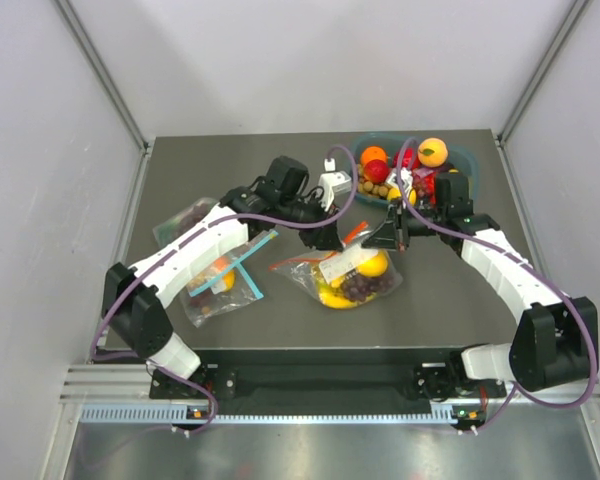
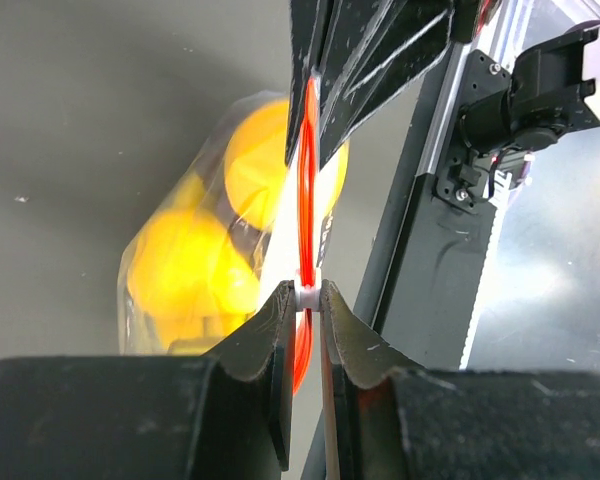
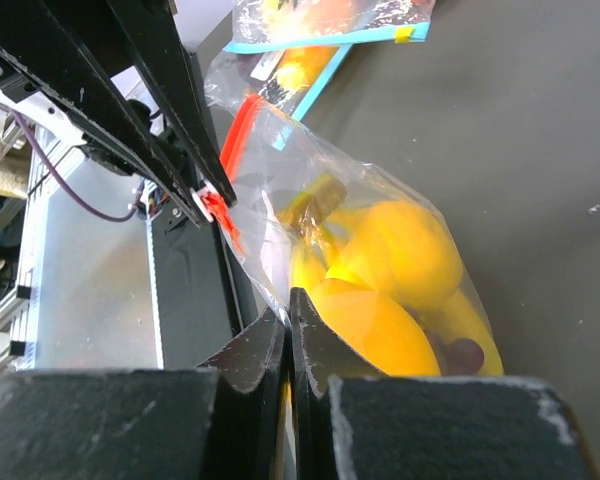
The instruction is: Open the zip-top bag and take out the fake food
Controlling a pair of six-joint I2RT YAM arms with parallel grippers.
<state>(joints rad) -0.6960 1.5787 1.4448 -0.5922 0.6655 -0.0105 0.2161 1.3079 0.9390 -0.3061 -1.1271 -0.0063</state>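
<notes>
The zip-top bag (image 1: 345,272) lay between both pincers. The left pincer (image 2: 307,297) was squeezed on its small white slider on the red strip. The right pincer (image 3: 289,312) was shut tight on the thin plastic. The bag looked soft and slippery, with light fake food (image 3: 400,250) inside, so the strip seemed best to hold.

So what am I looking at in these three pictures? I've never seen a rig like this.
Two robot arms sit on a dark table. One picture comes from a camera overhead; the other two from cameras on each wrist, looking past the black fingers. Mid-table is the zip-top bag, clear with a red strip, holding the fake food: yellow fruit and dark grapes. The left tool pinches the red strip; the right tool pinches the clear plastic. At the left lie blue-strip bags; behind is a bowl of fruit.
</notes>
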